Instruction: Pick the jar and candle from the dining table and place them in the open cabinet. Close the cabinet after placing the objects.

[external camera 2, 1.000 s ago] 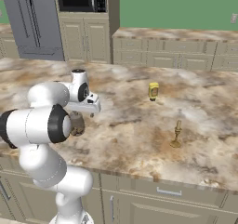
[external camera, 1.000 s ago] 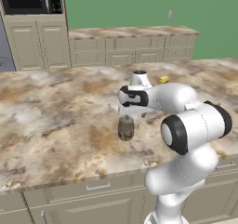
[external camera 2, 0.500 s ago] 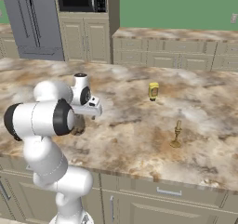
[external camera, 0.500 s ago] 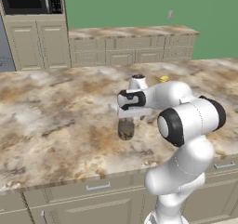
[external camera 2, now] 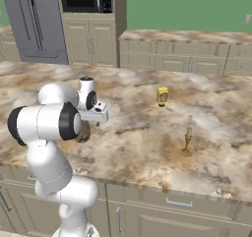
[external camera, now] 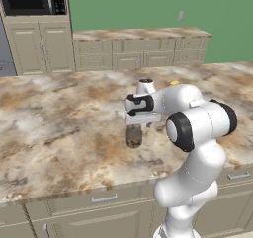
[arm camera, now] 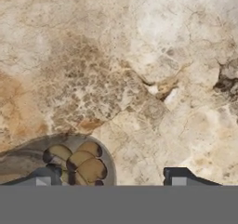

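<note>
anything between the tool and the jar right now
Nothing visible. The tool hangs directly over the jar on the dining table; in the hand view the jar sits by the left fingertip, a little off centre between the tips. The marble around it is bare.

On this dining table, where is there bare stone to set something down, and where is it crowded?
Bare stone runs along the dining table left of the jar, and between the jar and the candle. The far edge beyond the yellow container is free too. It is crowded only at the jar, where the end effector hangs right over it.
</note>
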Robot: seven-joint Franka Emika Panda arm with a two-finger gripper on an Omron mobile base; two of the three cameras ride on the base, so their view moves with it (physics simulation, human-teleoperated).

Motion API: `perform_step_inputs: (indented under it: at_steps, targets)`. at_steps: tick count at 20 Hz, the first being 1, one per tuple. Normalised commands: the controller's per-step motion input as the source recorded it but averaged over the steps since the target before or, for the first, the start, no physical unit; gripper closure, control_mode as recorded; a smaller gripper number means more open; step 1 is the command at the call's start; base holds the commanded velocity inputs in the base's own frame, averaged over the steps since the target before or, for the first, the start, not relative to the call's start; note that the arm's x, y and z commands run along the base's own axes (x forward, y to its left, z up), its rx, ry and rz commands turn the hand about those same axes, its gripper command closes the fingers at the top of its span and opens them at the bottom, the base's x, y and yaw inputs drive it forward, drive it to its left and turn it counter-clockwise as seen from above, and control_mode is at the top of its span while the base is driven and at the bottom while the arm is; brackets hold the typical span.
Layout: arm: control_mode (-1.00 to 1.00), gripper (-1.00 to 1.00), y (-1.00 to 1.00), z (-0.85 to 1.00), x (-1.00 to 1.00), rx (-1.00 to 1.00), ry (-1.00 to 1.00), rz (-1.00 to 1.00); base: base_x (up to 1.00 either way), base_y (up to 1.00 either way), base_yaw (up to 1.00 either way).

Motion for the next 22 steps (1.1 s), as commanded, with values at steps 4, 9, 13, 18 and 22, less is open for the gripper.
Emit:
perform_step_inputs:
  at_steps: [4, 9, 13, 18, 22]
  targets:
    - [-1.0, 1.0, 0.0, 0.0, 0.0, 0.0, 0.0, 0.0, 0.0, 0.0, 0.0]
    - [-1.0, 1.0, 0.0, 0.49, 0.0, 0.0, 0.0, -0.01, 0.0, 0.0, 0.0]
    - [-1.0, 1.0, -0.16, 1.0, -0.21, 0.0, -0.01, -0.01, 0.0, 0.0, 0.0]
    - [-1.0, 1.0, -0.48, 0.68, -0.65, 0.0, -0.03, 0.0, 0.0, 0.0, 0.0]
    - [-1.0, 1.0, -0.04, 0.48, -0.65, 0.0, 0.0, -0.03, 0.0, 0.0, 0.0]
